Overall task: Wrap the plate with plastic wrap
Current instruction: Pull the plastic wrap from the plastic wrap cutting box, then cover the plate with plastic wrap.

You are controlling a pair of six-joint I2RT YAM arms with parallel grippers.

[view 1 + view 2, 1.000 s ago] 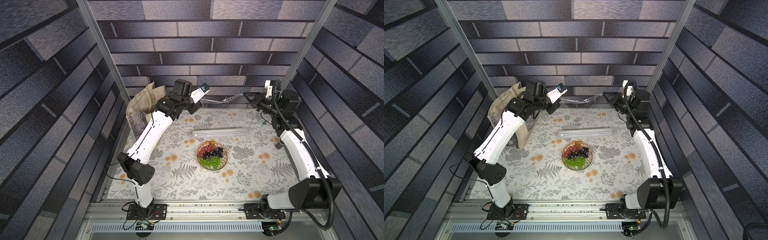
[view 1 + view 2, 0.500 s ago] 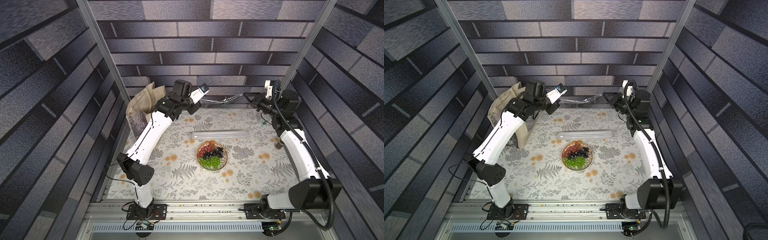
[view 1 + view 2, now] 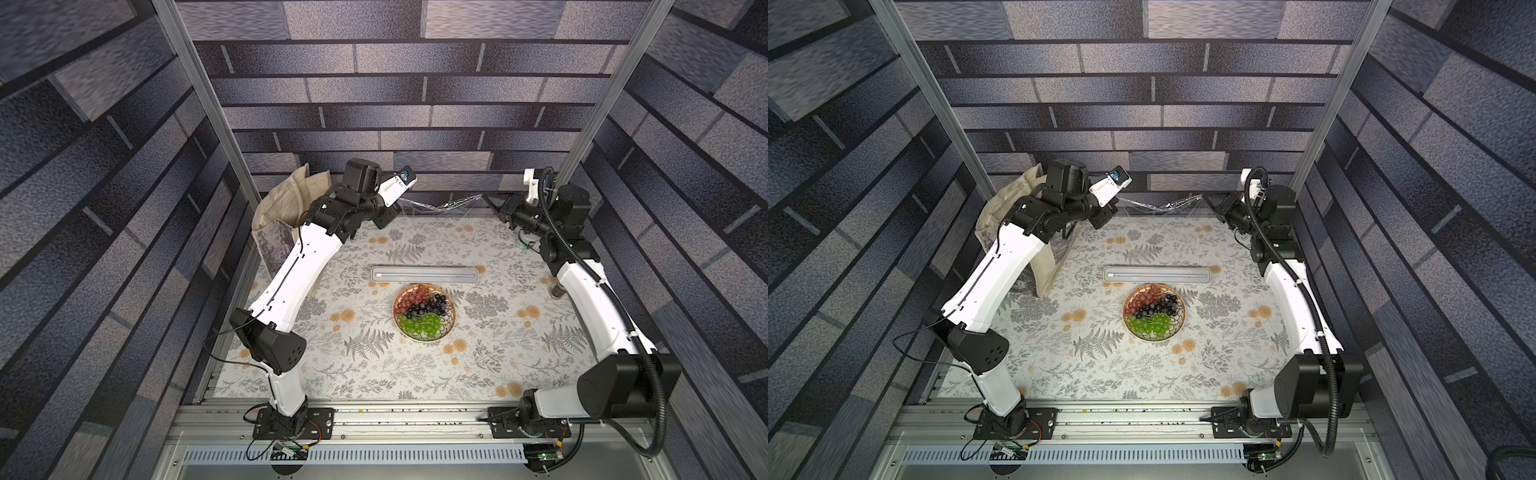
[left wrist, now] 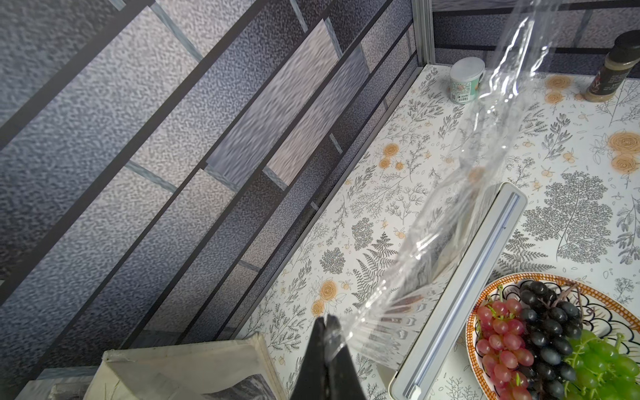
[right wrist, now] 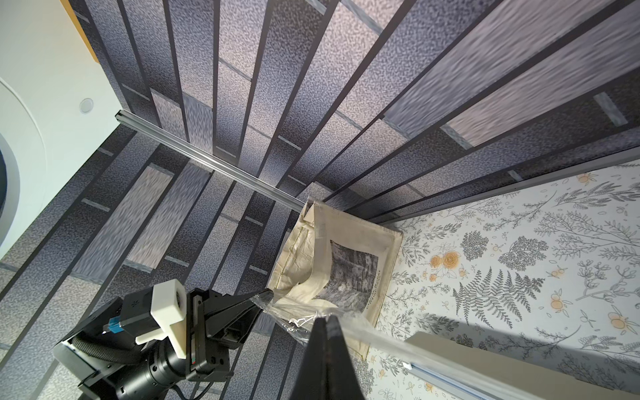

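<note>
The plate (image 3: 454, 322) (image 3: 1183, 321) (image 4: 471, 332) with red, dark and green grapes sits mid-table. Just behind it lies the long dispenser box (image 3: 424, 274) (image 3: 1156, 275) (image 4: 464, 304) (image 5: 519, 360). High over the table's back edge a strip of plastic wrap (image 3: 440, 204) (image 3: 1163, 205) (image 4: 450, 207) (image 5: 377, 337) hangs crumpled between both grippers. My left gripper (image 3: 400, 202) (image 3: 1116, 200) (image 4: 326, 320) (image 5: 266, 294) is shut on one end. The other end is pinched in my right gripper (image 3: 485, 198) (image 3: 1204, 198) (image 5: 325, 317), also shut. In both wrist views the film also runs down toward the box.
A cream tote bag (image 3: 286, 208) (image 3: 1005, 208) (image 5: 346, 263) leans in the back left corner under the left arm. A white-lidded jar (image 4: 465, 81) and a dark-capped spice bottle (image 4: 613, 69) stand near the back right corner. Walls close in on three sides.
</note>
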